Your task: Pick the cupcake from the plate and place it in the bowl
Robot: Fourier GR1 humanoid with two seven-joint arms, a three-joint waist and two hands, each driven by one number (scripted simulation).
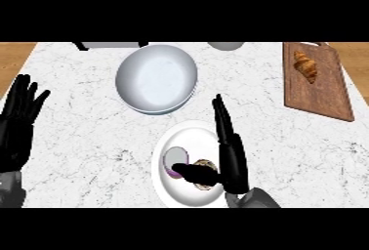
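A white plate [173, 139] lies on the marble counter near the front centre. On it sits the cupcake [177, 161], purple wrapper with a pale top, and a brownish part shows just right of it. My right hand [231, 151] stands edge-on over the plate's right side, fingers straight and pointing away, thumb reaching left across the cupcake's lower right. The grey-white bowl [157, 78] sits behind the plate, toward the back. My left hand [18, 122] rests open at the left edge, fingers up.
A wooden cutting board [320, 93] with a croissant [305, 66] lies at the back right. A grey object [225, 46] and a dark-and-white item [108, 45] sit at the counter's far edge. Wooden surface shows beyond the counter's left and right ends.
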